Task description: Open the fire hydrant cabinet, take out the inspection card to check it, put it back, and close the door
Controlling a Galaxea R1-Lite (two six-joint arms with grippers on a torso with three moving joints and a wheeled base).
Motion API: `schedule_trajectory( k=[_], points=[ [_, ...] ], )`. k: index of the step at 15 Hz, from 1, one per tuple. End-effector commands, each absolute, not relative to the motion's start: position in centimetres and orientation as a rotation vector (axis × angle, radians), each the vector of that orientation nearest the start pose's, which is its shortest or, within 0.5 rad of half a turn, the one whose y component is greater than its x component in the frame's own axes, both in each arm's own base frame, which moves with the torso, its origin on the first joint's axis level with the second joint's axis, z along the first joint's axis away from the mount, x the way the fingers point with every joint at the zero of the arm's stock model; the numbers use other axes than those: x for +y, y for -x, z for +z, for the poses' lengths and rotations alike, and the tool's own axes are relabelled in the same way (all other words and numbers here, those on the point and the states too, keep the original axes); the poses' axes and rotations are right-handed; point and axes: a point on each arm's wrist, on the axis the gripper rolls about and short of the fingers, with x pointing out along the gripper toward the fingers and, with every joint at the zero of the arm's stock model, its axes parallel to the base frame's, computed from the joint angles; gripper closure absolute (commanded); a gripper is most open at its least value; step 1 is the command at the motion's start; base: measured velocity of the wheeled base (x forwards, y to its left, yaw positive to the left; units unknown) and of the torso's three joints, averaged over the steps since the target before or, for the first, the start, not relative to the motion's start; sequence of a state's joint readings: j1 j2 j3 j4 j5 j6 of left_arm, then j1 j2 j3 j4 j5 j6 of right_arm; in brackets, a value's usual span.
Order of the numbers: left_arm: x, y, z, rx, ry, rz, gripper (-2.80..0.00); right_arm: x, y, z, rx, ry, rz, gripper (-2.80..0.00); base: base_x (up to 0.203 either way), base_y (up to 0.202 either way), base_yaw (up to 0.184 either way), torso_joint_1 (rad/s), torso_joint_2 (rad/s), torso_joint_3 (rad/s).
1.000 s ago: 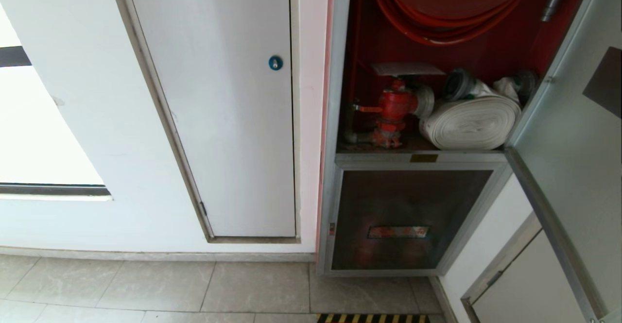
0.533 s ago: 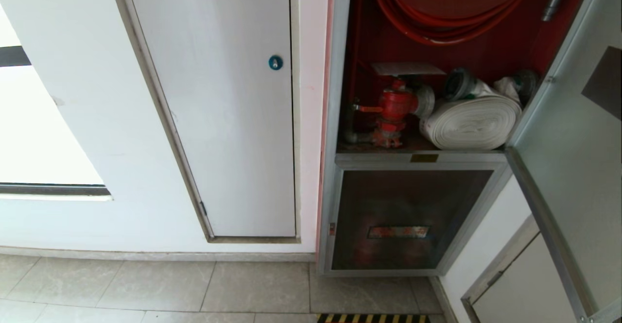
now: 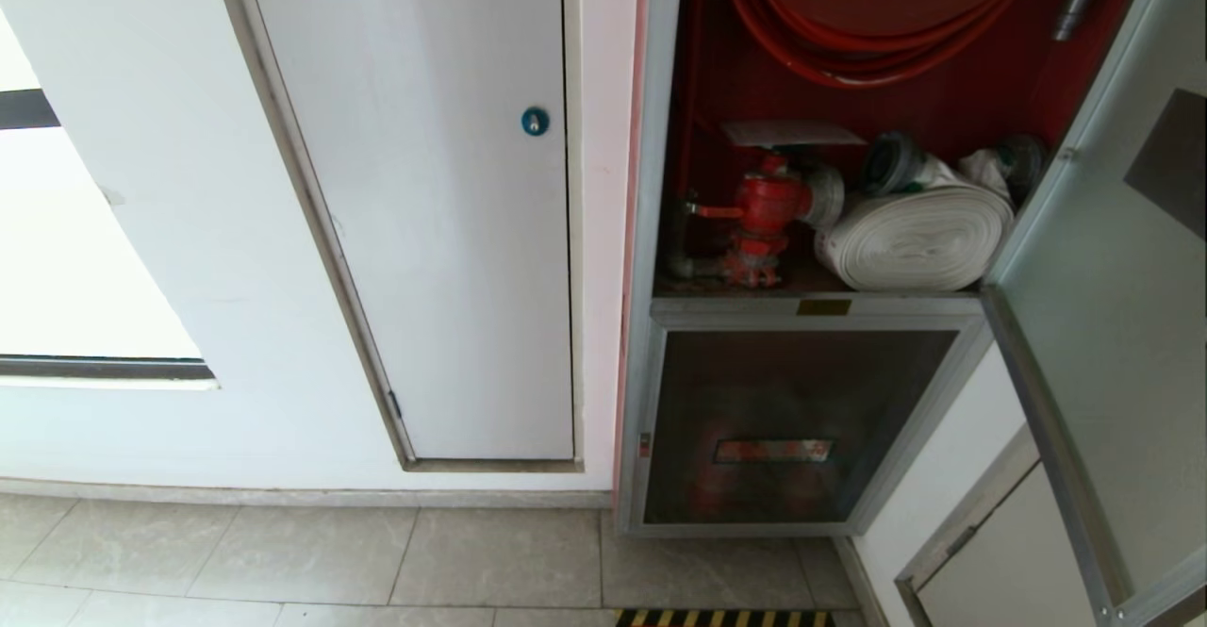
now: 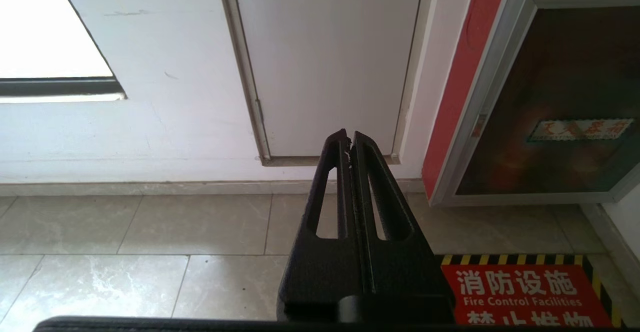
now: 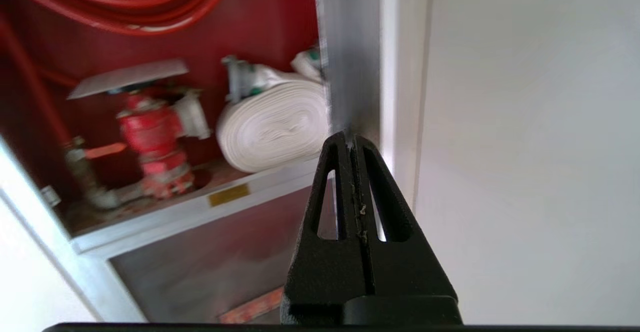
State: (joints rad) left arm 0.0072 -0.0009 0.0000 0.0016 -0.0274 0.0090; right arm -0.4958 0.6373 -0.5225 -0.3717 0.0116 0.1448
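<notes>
With the door swung open at our right, our right end effector, fingers pressed together and holding nothing, sits at its upright frame edge, the inspection card lying atop the valve inside the fire hydrant cabinet.

From my feed I see a white wall with a tall white door set into it, a small blue round lock near its right edge and a grey frame around it. At far left a bright window with a dark lower frame lets in strong daylight that washes the wall. Below runs a pale skirting strip, then a floor of grey marbled tiles, where a red floor sign with yellow-black hazard edging reads "Fire Control Facilities".
</notes>
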Motion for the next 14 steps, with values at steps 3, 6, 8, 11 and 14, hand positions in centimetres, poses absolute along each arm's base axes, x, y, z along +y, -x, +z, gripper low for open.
schedule_trajectory(
  k=[3,6,8,11,14],
  points=[
    [-0.1,2.3,7.5,0.001,-0.011,-0.020,0.00,-1.6,-3.5,25.9,-0.289,-0.082,-0.397,0.00,0.000,0.000,0.000,0.000,0.00,0.000],
    [-0.1,2.3,7.5,0.001,-0.009,-0.020,0.00,-1.4,-3.4,25.5,-0.272,-0.090,-0.364,0.00,0.000,0.000,0.000,0.000,0.00,0.000],
    [-0.1,2.3,7.5,0.001,-0.009,-0.020,0.00,-1.3,-3.4,25.4,-0.252,-0.096,-0.350,0.00,0.000,0.000,0.000,0.000,0.00,0.000],
    [-0.1,2.3,7.5,0.001,-0.009,-0.020,0.00,-0.6,-1.7,25.4,-0.314,-0.082,-0.313,0.00,0.000,0.000,0.000,0.000,0.00,0.000],
    [-0.1,2.3,7.5,0.001,-0.009,-0.020,0.00,-0.1,-0.2,25.6,-0.373,-0.041,-0.346,0.00,0.000,0.000,0.000,0.000,0.00,0.000]
  ],
)
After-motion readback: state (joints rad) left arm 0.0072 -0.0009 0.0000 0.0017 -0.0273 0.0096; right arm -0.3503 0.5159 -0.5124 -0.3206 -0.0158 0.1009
